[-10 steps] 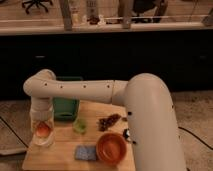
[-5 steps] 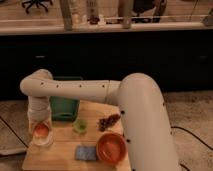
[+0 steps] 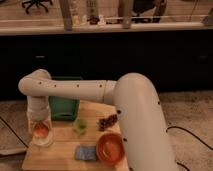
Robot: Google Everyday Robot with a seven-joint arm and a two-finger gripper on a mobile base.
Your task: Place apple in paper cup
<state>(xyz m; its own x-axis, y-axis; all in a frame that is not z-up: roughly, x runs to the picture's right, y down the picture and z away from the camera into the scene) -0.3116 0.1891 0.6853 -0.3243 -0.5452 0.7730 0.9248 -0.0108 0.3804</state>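
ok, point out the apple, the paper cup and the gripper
apple [image 3: 40, 131], camera view, on its reddish front.
paper cup [image 3: 45, 144], camera view, on its white front wall.
gripper [image 3: 39, 124], camera view, on its tip, directly over the paper cup.

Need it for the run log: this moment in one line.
gripper: over paper cup | apple: at cup mouth | release: unconfirmed

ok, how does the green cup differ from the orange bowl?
The green cup is small and pale green; the orange bowl is far wider and orange-brown. The green cup sits mid-table by the grape cluster; the orange bowl sits near the front edge beside the blue sponge. Both stand upright, away from the gripper, which is down at the paper cup with the apple.
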